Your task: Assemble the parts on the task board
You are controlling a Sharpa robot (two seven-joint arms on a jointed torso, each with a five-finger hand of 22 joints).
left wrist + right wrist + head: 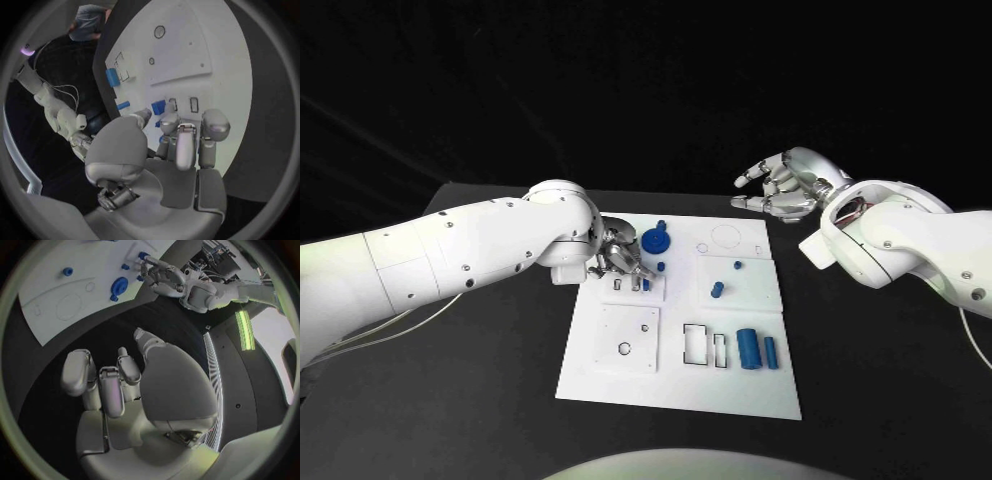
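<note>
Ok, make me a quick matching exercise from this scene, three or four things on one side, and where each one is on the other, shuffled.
Things:
1. left hand
2. right hand
3. blue disc
4. two blue cylinders

Places:
A. off the task board, beyond its far right corner
B. lying side by side near the board's right edge
C. over the small slots at the board's left side
D. far part of the board, left of middle

Pairs: 1-C, 2-A, 3-D, 4-B

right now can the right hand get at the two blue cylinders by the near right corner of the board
Probably yes. The right hand hovers empty beyond the far right corner of the task board, and the two blue cylinders lie uncovered on that same side. The left hand works across the board, out of the path.
</note>
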